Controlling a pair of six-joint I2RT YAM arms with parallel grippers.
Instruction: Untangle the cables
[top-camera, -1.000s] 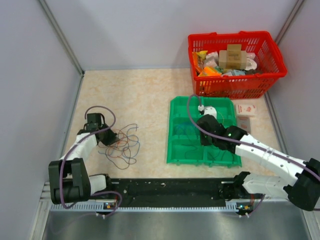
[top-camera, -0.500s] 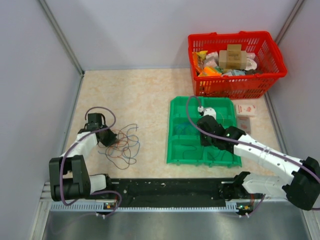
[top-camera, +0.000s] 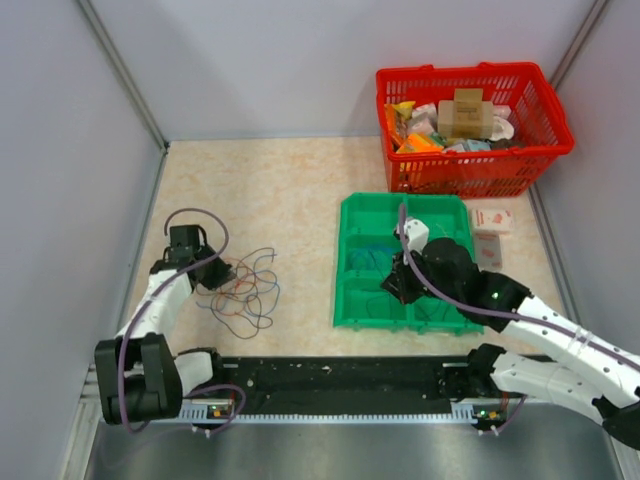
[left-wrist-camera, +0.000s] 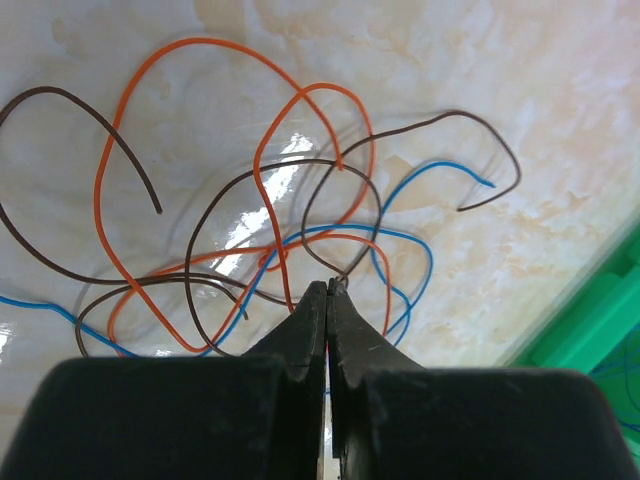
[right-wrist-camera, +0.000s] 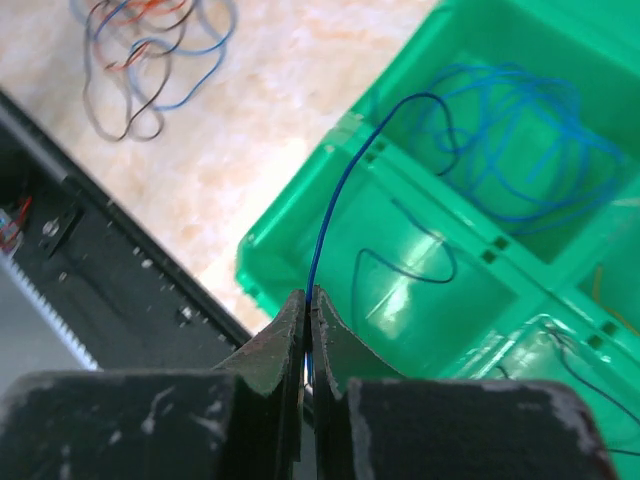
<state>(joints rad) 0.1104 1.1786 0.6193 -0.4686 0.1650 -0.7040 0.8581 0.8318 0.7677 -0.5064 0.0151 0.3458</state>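
The cables (top-camera: 245, 288) lie as a loose tangle of orange-red, blue and dark brown wires on the table at the left; they also show in the left wrist view (left-wrist-camera: 270, 200). My left gripper (top-camera: 216, 273) is at the tangle's left edge, its jaws pressed together (left-wrist-camera: 327, 287) where an orange-red and a brown wire meet. My right gripper (top-camera: 392, 286) hangs over the green tray (top-camera: 346, 300) and is shut (right-wrist-camera: 308, 295) on a thin blue cable (right-wrist-camera: 330, 220) that arcs up and into the tray. More blue wires (right-wrist-camera: 520, 150) lie in the tray's compartments.
A red basket (top-camera: 545, 150) full of packets stands at the back right. Two small boxes (top-camera: 490, 218) lie to the right of the tray. The black rail (top-camera: 340, 380) with the arm bases runs along the near edge. Grey walls close in left and right.
My right gripper has drawn back from the tray's middle toward its near left part, with the blue cable in it. My left gripper has stayed in about the same place at the tangle.
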